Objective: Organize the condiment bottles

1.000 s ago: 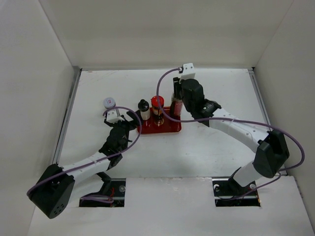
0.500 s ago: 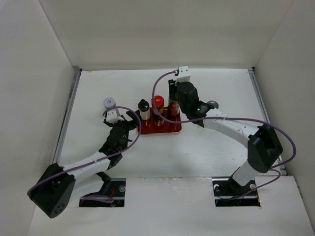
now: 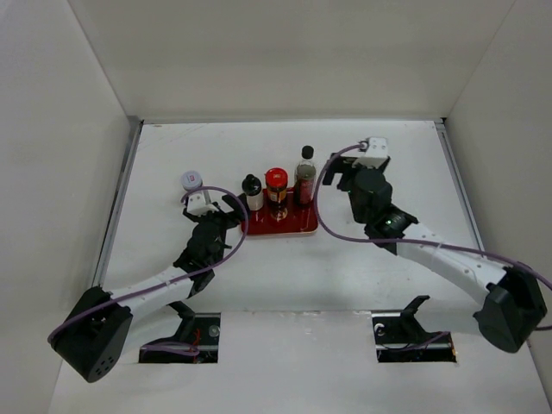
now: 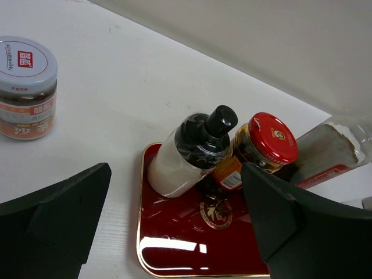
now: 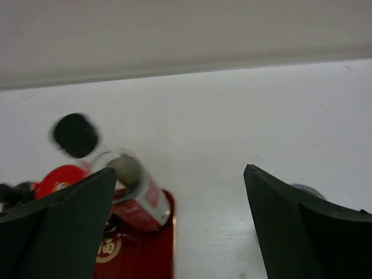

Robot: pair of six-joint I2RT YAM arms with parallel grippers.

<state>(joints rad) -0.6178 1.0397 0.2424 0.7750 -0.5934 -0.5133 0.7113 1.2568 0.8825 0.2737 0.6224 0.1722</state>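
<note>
tall dark-filled bottle (image 3: 305,172): newly set on red tray (image 3: 289,228), third aboard. right gripper (image 5: 180,170): released, withdrawn. left gripper (image 4: 175,171): spread, empty. silver-lidded jar (image 3: 191,181): outstanding.

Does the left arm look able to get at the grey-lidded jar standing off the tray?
Probably yes. The left gripper is open and empty, and the grey-lidded jar stands alone close beside it, left of the red tray, with nothing between.
</note>
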